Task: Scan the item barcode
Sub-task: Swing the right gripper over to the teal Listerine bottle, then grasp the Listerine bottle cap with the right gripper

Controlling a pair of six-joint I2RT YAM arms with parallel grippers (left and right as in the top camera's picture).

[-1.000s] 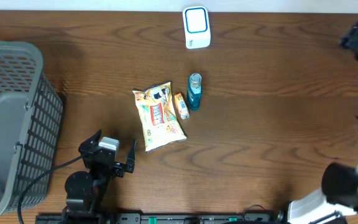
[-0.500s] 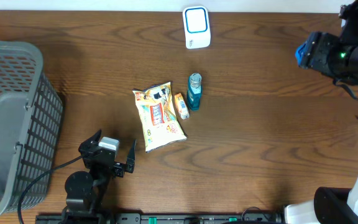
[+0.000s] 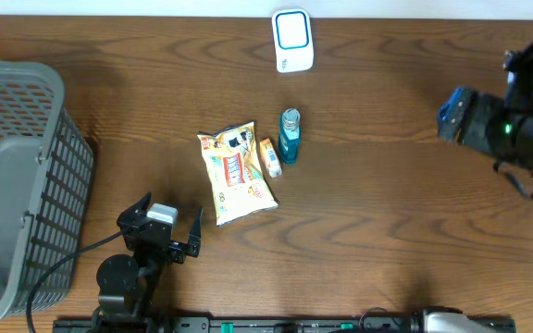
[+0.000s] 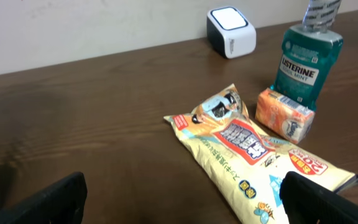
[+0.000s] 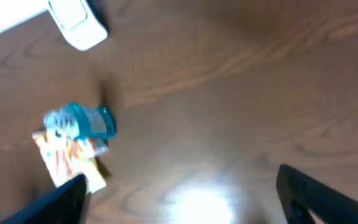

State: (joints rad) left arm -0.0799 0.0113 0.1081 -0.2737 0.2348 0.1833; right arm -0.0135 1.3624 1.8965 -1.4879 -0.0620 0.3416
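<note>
- Judging from the pictures, the task is under way, but nothing is lifted and nothing is presented to the scanner, which stands at the far edge of the bench, about mid-width.
- Three goods lie clustered at the middle of the bench, well apart from the scanner: a yellow snack bag lying flat, a small orange box just to its right, and a teal mouthwash bottle standing upright just beside the box.
- Which of the three is meant to be scanned cannot be told, and no barcode is clear enough to pick out.
- The left tool sits at the near edge, left of the cluster, with its fingers spread wide and nothing between them; its own camera looks across the bag toward the bottle and scanner.
- The right tool hangs above the right side of the bench, level with the bottle; its fingers stand at the lower corners of its blurred view, wide apart and empty.
- A grey mesh basket stands at the left end, away from the goods.
- What remains: approach an item, grip it, carry it to the far edge and turn its barcode to the scanner face.
</note>
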